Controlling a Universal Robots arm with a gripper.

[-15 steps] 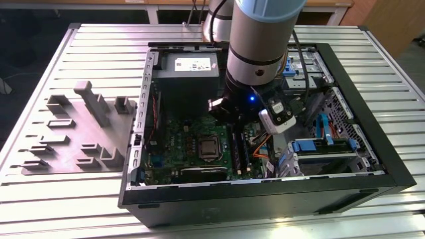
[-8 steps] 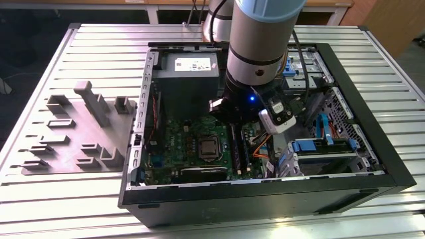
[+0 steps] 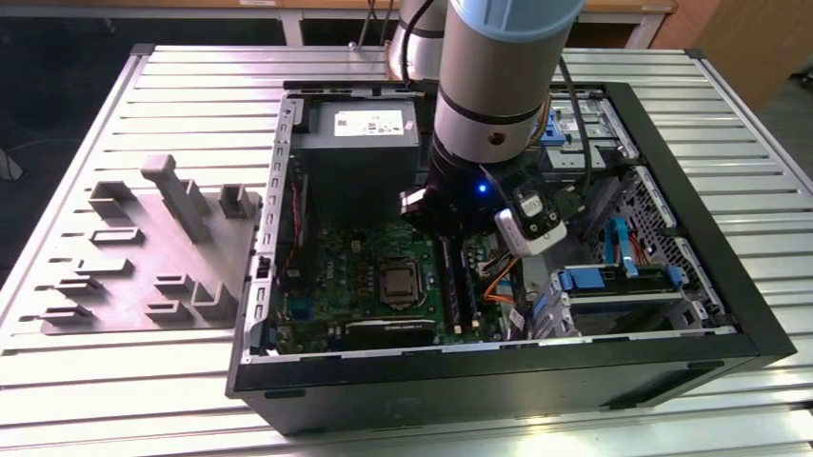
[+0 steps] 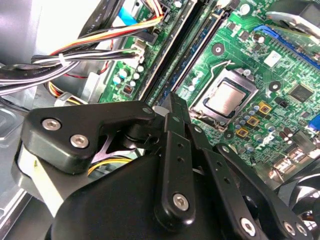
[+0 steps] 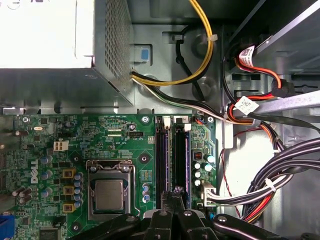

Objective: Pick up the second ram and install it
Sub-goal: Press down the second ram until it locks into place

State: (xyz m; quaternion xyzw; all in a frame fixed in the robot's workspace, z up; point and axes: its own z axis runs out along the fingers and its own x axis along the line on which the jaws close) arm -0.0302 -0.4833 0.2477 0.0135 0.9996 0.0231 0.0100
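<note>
Gripper (image 5: 174,196) fingers are pressed together with no gap, directly above the memory slots (image 5: 172,155) of the green motherboard (image 5: 75,150) inside the open computer case (image 3: 749,324). The second ram (image 4: 192,57) sits seated in a slot, just below the fingertips. The case rests on a ribbed metal table (image 3: 128,381), near the grey holder blocks (image 3: 152,248) toward the exterior view's left edge.

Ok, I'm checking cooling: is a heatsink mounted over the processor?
No, in the first wrist view the processor lies bare, with nothing mounted over it.
</note>
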